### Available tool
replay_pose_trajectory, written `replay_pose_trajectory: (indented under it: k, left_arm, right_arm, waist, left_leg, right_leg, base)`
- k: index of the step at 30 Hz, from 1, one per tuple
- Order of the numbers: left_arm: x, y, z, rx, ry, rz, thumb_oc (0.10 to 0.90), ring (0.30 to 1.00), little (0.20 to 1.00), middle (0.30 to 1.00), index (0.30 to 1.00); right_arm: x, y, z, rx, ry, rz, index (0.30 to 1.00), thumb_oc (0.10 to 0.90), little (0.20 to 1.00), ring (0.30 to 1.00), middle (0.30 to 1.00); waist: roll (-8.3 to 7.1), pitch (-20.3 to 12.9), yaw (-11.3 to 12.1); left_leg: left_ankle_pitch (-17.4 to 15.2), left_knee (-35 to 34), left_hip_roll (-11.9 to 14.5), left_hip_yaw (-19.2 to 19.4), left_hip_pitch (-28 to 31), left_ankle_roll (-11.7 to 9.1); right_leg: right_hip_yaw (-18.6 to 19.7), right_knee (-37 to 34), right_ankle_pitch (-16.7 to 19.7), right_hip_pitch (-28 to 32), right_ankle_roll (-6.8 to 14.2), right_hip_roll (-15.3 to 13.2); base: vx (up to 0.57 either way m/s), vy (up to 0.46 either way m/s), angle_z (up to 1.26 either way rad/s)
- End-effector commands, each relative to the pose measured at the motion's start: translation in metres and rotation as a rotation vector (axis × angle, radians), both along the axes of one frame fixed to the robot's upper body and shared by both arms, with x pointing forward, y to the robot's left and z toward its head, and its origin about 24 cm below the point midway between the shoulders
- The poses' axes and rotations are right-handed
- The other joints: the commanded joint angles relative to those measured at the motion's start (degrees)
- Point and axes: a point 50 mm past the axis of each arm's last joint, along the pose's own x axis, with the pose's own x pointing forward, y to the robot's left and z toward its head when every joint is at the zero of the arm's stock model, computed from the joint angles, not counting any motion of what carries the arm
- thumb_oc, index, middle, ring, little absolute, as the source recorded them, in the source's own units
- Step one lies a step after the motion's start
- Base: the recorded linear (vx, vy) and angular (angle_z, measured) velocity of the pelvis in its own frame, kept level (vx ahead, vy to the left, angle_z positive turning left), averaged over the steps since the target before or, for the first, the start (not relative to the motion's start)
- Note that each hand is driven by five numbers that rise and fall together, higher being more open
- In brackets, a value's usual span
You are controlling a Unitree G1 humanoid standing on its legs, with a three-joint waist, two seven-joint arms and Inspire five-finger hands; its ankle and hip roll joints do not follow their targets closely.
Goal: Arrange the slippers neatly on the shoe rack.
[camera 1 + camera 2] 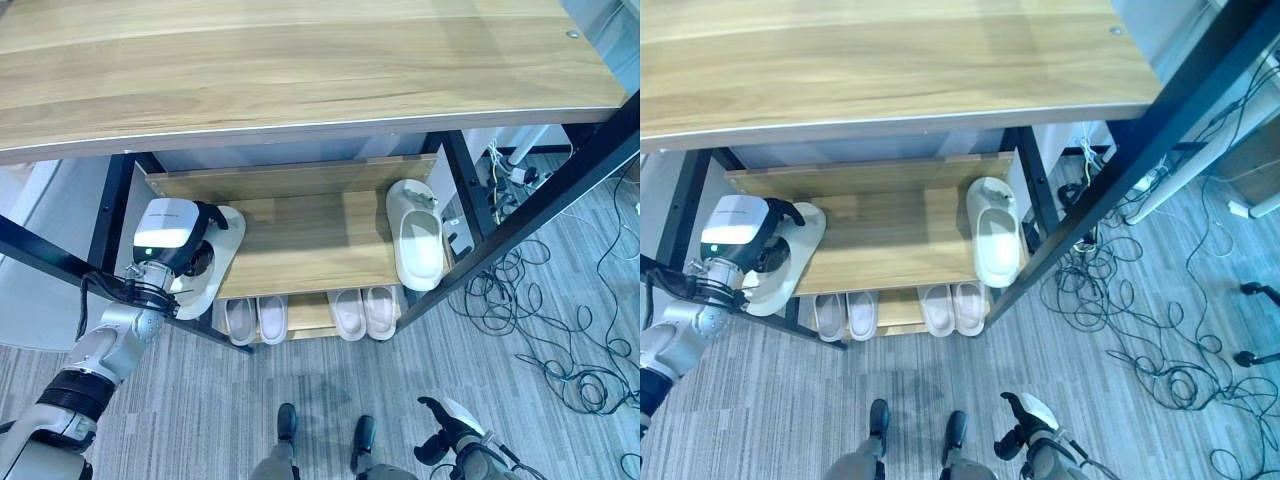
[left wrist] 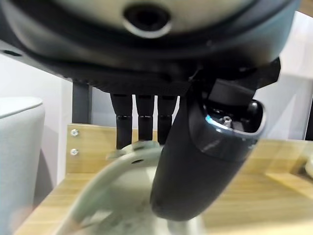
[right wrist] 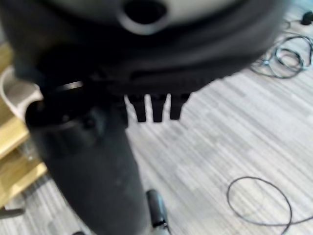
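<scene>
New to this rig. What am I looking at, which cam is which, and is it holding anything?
This is a two-legged humanoid robot tidying slippers onto a wooden shoe rack. The two wide pictures come from its head cameras, looking down. The two close-ups come from cameras on each wrist. The left robot hand is closing on a pale slipper, not yet gripping it, at the middle shelf's left end; its wrist view shows thumb and fingers still apart over the slipper. A matching slipper lies at that shelf's right end. Two more pairs sit on the shelf below. The right robot hand hangs idle over the floor, holding nothing.
</scene>
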Motion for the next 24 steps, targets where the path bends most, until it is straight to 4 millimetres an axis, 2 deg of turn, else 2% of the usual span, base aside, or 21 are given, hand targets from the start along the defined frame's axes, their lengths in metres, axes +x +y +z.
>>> replay_pose_trajectory:
  k: [1,4,10,12,13,14,24]
  left_arm:
    - [0.013,-0.008,0.047,-0.059,-0.194,-0.038,0.400,0.300,0.300,0.300,0.300]
    - [0.013,-0.019,0.044,-0.106,-0.197,-0.079,0.400,0.300,0.300,0.300,0.300]
    - [0.013,-0.057,0.045,-0.212,-0.226,-0.213,0.400,0.300,0.300,0.300,0.300]
    - [0.014,-0.078,0.053,-0.258,-0.260,-0.289,0.400,0.300,0.300,0.300,0.300]
    - [0.014,-0.078,0.053,-0.258,-0.261,-0.290,0.400,0.300,0.300,0.300,0.300]
    - [0.014,-0.088,0.058,-0.281,-0.281,-0.327,0.400,0.300,0.300,0.300,0.300]
    - [0.020,-0.098,0.076,-0.315,-0.357,-0.344,0.400,0.300,0.300,0.300,0.300]
  right_arm:
    - [0.004,-0.001,0.005,0.016,-0.048,-0.002,0.900,0.800,0.900,0.900,0.900]
    - [0.002,-0.001,0.005,0.016,-0.048,-0.012,0.900,0.800,0.900,0.900,0.900]
    - [-0.004,-0.001,0.002,0.014,-0.033,-0.037,0.900,0.800,0.900,0.900,0.900]
    - [-0.005,-0.002,0.002,0.006,-0.035,-0.039,0.900,0.800,0.900,0.900,0.900]
    - [-0.005,-0.003,0.002,0.005,-0.035,-0.040,0.900,0.800,0.900,0.900,0.900]
    - [-0.006,-0.005,0.003,-0.003,-0.040,-0.046,0.900,0.800,0.900,0.900,0.900]
    - [-0.012,-0.022,0.008,-0.041,-0.055,-0.073,0.900,0.800,0.900,0.900,0.900]
  waist:
    - [-0.30,-2.7,-0.5]
    - [-0.21,-2.6,-0.6]
    - [0.24,-2.6,-1.1]
    - [0.92,-2.4,-1.6]
    - [0.94,-2.3,-1.5]
    - [1.59,-2.1,-2.1]
    - [4.64,-1.1,-4.4]
  left_leg:
    - [-4.0,0.1,-1.2,0.1,-0.1,-1.0]
    - [-4.3,0.1,-1.2,0.4,0.5,-0.9]
    - [-5.0,0.1,-1.4,1.0,2.1,-0.8]
    - [-5.2,0.1,-1.5,1.5,2.6,-0.7]
    - [-5.2,0.1,-1.5,1.6,2.7,-0.6]
    - [-5.4,0.1,-1.7,2.2,2.9,-0.5]
    - [-6.4,0.1,-2.2,5.4,4.7,0.4]
  right_leg:
    - [0.7,0.3,-3.8,-1.1,5.6,-4.5]
    - [1.0,0.3,-3.9,-0.6,5.6,-4.5]
    - [1.2,0.3,-4.3,0.7,5.6,-4.6]
    - [1.6,0.3,-4.2,0.9,5.9,-4.7]
    - [1.6,0.3,-4.1,0.9,5.9,-4.7]
    - [2.0,0.3,-4.0,0.9,6.1,-4.9]
    - [4.7,0.3,-3.1,0.8,7.0,-5.5]
  base:
    - [0.02,-0.002,-0.10]
    - [0.02,-0.002,-0.08]
    - [0.00,0.000,0.00]
    - [0.01,0.004,-0.06]
    - [0.00,0.029,-0.10]
    - [0.00,0.023,-0.13]
    - [0.01,0.050,-0.22]
